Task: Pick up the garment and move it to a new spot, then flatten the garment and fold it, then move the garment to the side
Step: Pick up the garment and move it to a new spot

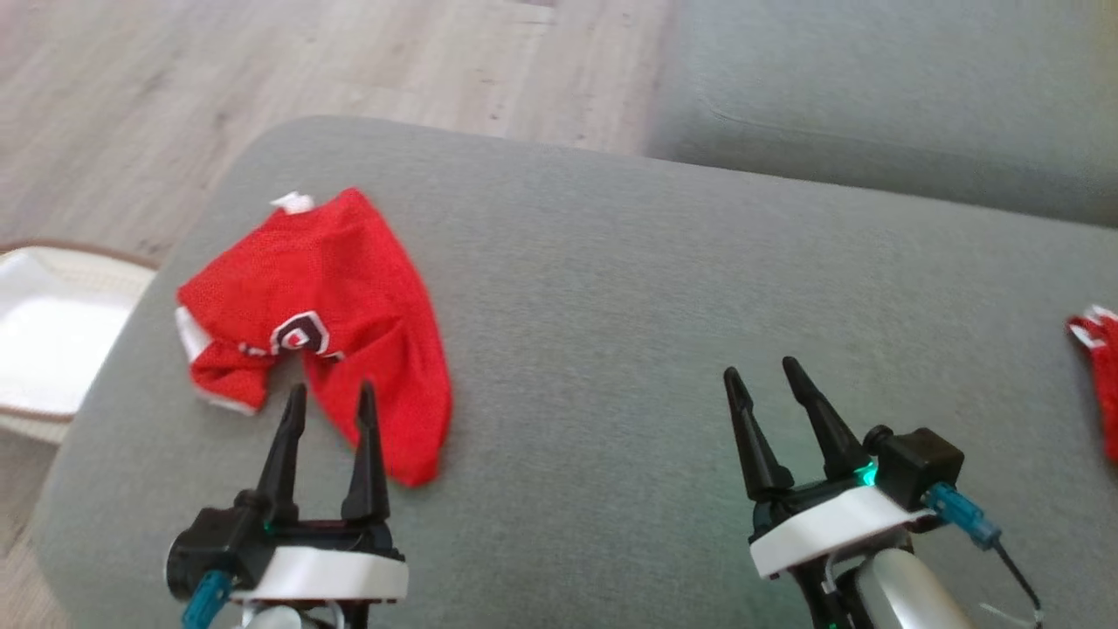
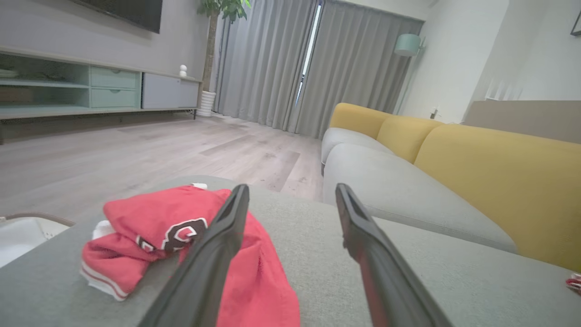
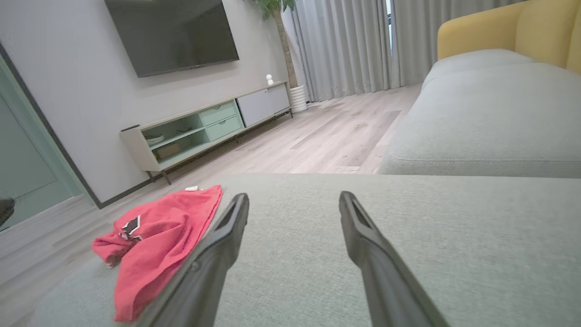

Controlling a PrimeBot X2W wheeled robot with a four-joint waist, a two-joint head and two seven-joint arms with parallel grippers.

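My left end effector [image 1: 332,389] sits just short of crumpled red mesh garment [image 1: 323,288]; right end effector [image 1: 760,368] well apart; both released.

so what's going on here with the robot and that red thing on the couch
A two-armed robot is facing a grey cushion with a crumpled red garment lying on its left part. The left gripper is open, poised at the garment's near edge. The right gripper is open over bare cushion. Both hold nothing, so the garment has not yet been picked up, flattened or folded.
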